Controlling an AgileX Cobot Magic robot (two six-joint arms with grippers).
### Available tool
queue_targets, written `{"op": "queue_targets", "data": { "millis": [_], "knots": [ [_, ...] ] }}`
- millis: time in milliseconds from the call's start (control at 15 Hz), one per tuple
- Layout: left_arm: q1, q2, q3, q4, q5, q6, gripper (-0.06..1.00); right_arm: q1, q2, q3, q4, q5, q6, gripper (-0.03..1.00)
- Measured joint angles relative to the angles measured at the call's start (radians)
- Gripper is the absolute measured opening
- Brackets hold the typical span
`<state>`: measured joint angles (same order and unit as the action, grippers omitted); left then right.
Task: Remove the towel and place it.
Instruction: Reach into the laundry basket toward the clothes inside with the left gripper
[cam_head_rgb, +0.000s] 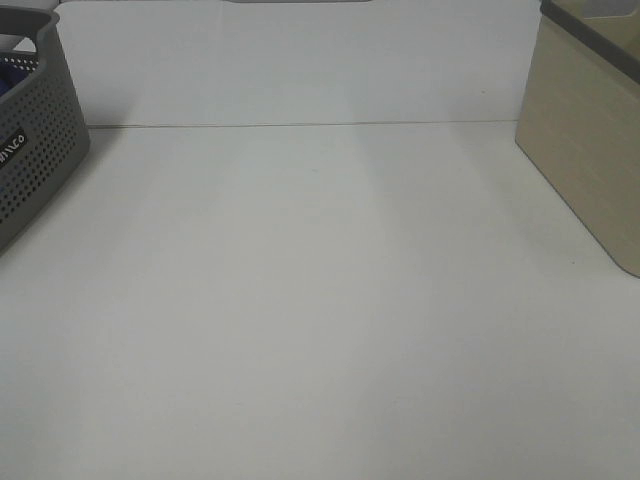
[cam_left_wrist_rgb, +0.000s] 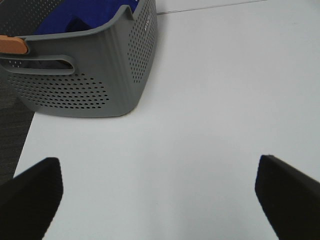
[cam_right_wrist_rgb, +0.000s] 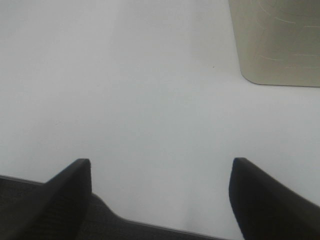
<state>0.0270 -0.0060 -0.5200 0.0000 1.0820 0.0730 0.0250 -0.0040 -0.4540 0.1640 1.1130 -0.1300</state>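
The deep blue towel (cam_left_wrist_rgb: 75, 17) lies bunched inside the grey perforated basket (cam_left_wrist_rgb: 95, 85); in the exterior high view only a sliver of blue towel (cam_head_rgb: 10, 75) shows over the rim of that basket (cam_head_rgb: 35, 150) at the far left. My left gripper (cam_left_wrist_rgb: 160, 200) stands open over bare white table, well short of the basket, with nothing between its black fingers (cam_left_wrist_rgb: 30, 195). My right gripper (cam_right_wrist_rgb: 160, 200) is also open and empty near the table's front edge. Neither arm shows in the exterior high view.
A beige box (cam_head_rgb: 590, 130) stands at the right rear, and its corner (cam_right_wrist_rgb: 277, 42) appears in the right wrist view. An orange clip (cam_left_wrist_rgb: 12, 44) sits on the basket's rim. The white table (cam_head_rgb: 320, 300) spans the space between the two containers.
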Motion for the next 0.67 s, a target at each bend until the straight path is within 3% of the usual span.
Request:
{"op": "queue_targets", "data": {
  "millis": [667],
  "knots": [
    [0.0,0.0,0.0,0.0,-0.001,0.002,0.99,0.0,0.0,0.0,0.0,0.0,0.0,0.75]
  ]
}}
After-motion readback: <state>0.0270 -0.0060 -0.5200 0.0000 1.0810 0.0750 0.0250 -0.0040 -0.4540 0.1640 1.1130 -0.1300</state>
